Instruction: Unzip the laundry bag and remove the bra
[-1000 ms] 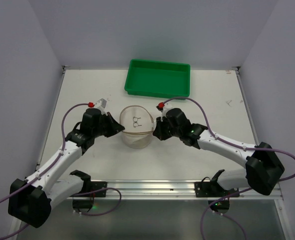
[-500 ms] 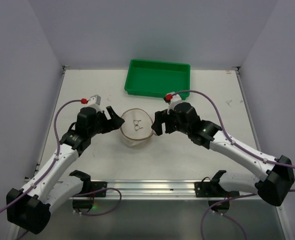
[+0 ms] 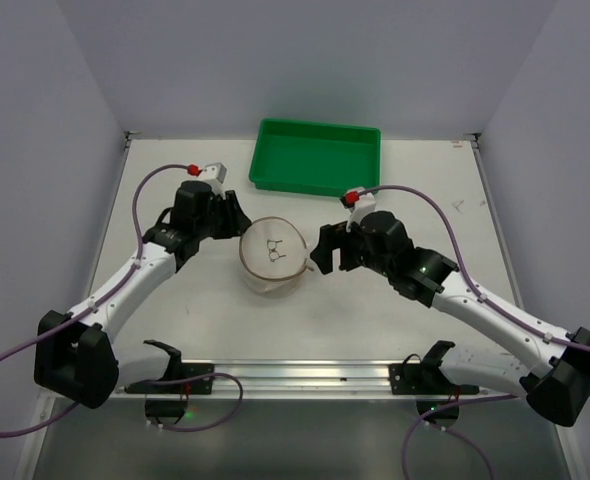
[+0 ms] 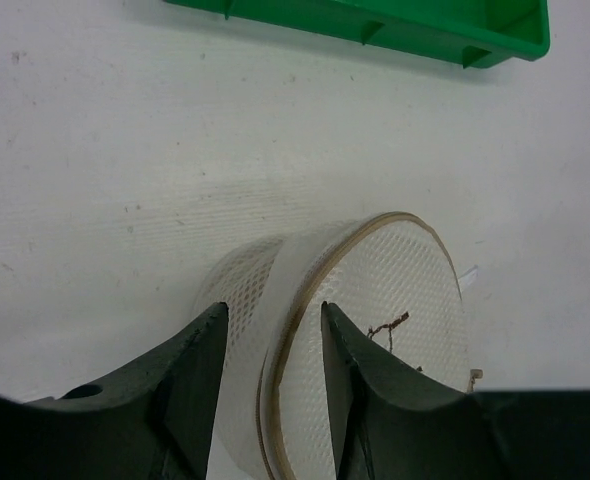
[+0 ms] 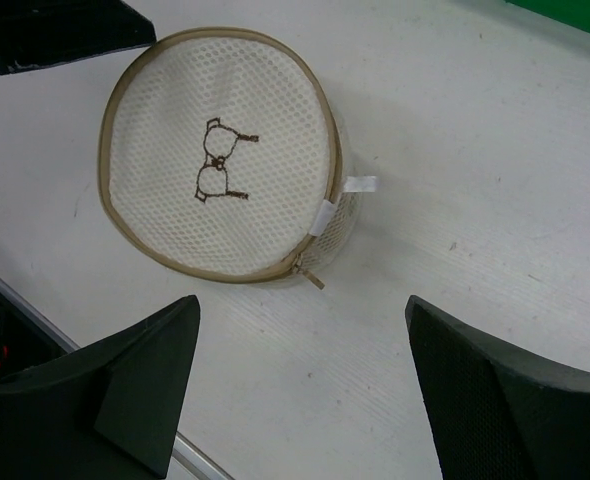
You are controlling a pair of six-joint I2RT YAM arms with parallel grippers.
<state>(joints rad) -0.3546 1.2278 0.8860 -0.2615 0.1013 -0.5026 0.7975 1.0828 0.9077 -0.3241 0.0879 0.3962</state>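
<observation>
1. Sitting near the middle of the table point(image 3: 375, 330), the laundry bag point(image 3: 273, 255) is tipped so that its round face, with the embroidered bra outline point(image 5: 218, 160), looks up and toward the right arm. The green tray point(image 3: 317, 157) lies behind it, apart from it.
2. The left gripper point(image 4: 272, 320) hangs at the bag's far-left edge with its jaws partly apart. In the left wrist view the stiff rim and the white side band show in the gap between them. I cannot tell whether either pad touches the mesh, and no firm pinch shows.
3. The right gripper point(image 5: 300, 300) hovers just to the bag's right with its jaws spread wide and nothing between them. The bare table and the zipper pull point(image 5: 310, 272) lie ahead of it.
4. The zip looks closed along the tan rim, and the bra itself cannot be made out through the mesh. I judge the work to be at step 1, the unzipping, with removal not yet begun.
5. The next move likely calls for 2 things. The left jaws need to close on the rim to steady the bag. The right jaws need to narrow onto the small pull, which sticks out from the raised rim beside 2 white tags point(image 5: 360, 183).
6. The pull is tiny and the bag is light, so a missed pinch or a sliding bag seems the main risk.
</observation>
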